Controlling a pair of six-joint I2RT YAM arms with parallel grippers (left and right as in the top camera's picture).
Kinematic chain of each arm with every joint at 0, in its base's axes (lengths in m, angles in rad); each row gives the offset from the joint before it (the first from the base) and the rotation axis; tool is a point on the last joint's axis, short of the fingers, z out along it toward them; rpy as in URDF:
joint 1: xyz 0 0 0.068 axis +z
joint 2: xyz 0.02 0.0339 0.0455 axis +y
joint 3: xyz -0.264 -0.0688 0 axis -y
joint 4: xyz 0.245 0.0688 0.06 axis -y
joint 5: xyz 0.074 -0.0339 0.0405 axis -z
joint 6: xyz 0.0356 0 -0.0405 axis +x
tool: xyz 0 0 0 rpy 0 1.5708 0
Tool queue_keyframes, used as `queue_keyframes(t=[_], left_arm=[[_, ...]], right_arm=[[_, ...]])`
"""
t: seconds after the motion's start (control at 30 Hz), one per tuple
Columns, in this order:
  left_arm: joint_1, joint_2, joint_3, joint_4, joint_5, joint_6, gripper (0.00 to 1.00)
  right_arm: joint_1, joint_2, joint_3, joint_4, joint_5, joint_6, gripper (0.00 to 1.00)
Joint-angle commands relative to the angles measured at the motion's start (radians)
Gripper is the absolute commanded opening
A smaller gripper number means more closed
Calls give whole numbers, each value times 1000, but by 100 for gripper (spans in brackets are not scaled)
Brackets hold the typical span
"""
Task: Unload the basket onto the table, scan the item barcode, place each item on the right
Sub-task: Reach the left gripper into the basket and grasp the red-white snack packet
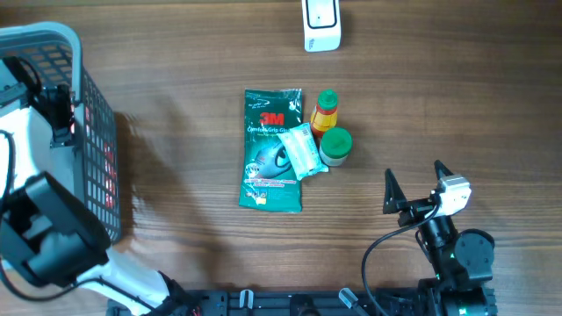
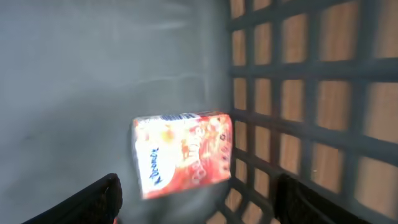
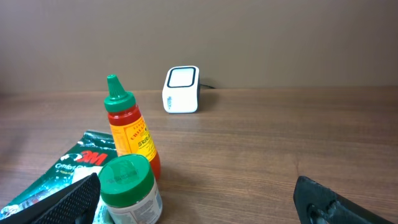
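Note:
A red and white snack pack (image 2: 183, 152) lies on the grey floor of the basket (image 1: 92, 132), close against its mesh wall (image 2: 298, 93). My left gripper (image 2: 199, 208) hangs over the pack, open. One finger (image 2: 93, 202) stands left of the pack and the other (image 2: 311, 202) right of it, neither touching. No barcode shows on the pack. The white scanner (image 1: 321, 25) stands at the table's far edge and shows as the scanner (image 3: 181, 90) in the right wrist view. My right gripper (image 1: 413, 189) rests open near the front right, holding nothing.
In mid-table lie a green 3M pack (image 1: 270, 154) with a small clear packet (image 1: 303, 151) on it, a red sauce bottle (image 1: 326, 110) and a green-lidded jar (image 1: 335, 145). The jar (image 3: 129, 190) is just ahead of my right gripper's left finger.

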Motion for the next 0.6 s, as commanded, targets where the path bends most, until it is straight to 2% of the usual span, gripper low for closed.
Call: queue_keyframes(t=[0.0,0.23,0.27,0.37,0.43,0.47,0.57], left_arm=[[2,85,-2,39,60,-10,79],[2,171,-2,55,62,-10,79],[2,179,-2,59,63,-10,75],[1,195,-2,60,61,-9,33],[1,196,-2,59,62,-9,11],[1,195,-2,58,63,-9,4],[5,167,-2,32,66,-2,4]], right_arm=[[3,0,1,5,14,14,100],[3,0,1,5,14,14,100],[3,0,1,5,14,14,100],[3,0,1,5,14,14,100],[3,0,1,5,14,14,100],[3,0,1,5,14,14,100],[3,0,1,5,14,14,100]])
